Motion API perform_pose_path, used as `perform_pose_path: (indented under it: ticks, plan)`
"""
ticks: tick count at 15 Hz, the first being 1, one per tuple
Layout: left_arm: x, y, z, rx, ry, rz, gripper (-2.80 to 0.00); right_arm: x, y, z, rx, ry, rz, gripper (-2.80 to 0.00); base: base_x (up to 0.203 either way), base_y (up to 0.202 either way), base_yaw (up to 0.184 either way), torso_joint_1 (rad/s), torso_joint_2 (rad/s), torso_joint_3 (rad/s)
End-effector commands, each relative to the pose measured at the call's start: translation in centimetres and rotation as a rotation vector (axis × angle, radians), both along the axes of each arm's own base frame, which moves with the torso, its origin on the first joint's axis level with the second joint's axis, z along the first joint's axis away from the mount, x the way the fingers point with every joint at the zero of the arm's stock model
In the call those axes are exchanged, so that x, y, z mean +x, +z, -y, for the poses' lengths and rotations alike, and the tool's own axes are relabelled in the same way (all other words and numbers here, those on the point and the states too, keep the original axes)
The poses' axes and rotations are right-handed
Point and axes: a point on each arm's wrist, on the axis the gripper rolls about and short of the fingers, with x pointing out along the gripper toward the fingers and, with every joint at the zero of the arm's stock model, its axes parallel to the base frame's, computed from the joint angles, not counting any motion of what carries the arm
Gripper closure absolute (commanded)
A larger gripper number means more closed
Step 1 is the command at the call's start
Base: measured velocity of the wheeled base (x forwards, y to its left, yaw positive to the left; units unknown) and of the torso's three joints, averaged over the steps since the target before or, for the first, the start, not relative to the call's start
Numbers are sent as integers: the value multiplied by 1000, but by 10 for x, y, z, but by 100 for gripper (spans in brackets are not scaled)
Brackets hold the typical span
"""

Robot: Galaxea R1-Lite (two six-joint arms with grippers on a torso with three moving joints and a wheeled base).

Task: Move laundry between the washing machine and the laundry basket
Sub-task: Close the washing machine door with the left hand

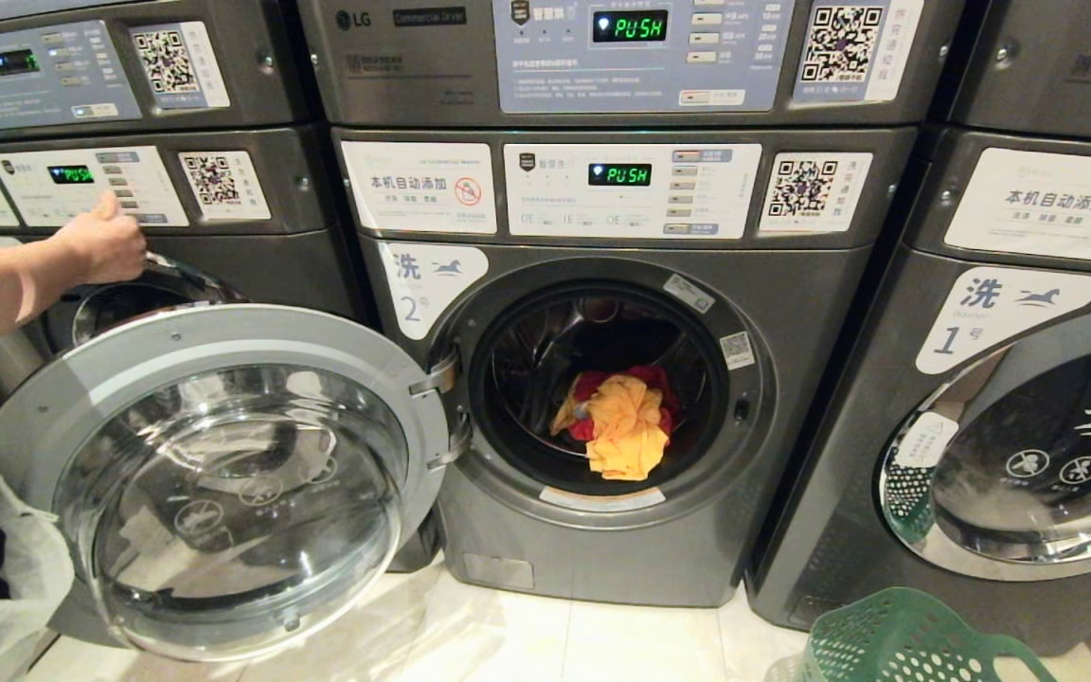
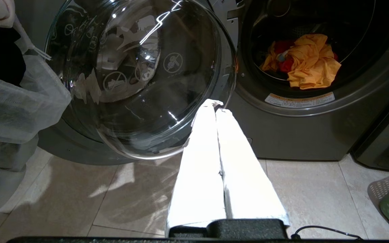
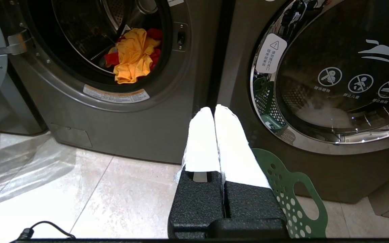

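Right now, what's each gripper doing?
Left gripper: closed, holding nothing.
Right gripper: closed, holding nothing.

Bright, sharp, door glass (image 2: 140, 77) glare (streaky)

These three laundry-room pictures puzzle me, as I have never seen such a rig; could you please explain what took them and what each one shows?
All three come from one two-armed robot. The wide picture is from its head camera: a dark grey front-loading washing machine labelled 2 with its round glass door swung open, crumpled orange and red laundry in the drum, and a dark green perforated plastic laundry basket on the pale tiled floor. A person's hand is at the neighbouring machine on the left. The other two pictures come from wrist cameras. The white wedges are the left tool and the right tool, both shut and empty, pointing towards the machines.
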Motion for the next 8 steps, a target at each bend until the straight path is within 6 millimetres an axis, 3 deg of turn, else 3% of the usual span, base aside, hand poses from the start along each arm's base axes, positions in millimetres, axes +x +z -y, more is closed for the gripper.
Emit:
perform_pose_path:
  ticks: [1, 8]
  plan:
    - [0, 0, 0, 0, 0, -2, 0, 0, 0, 0, -2, 0, -4, 0, 0, 0, 0, 0, 0, 0]
    - [0, 0, 0, 6, -2, -2, 0, 0, 0, 0, -2, 0, -4, 0, 0, 0, 0, 0, 0, 0]
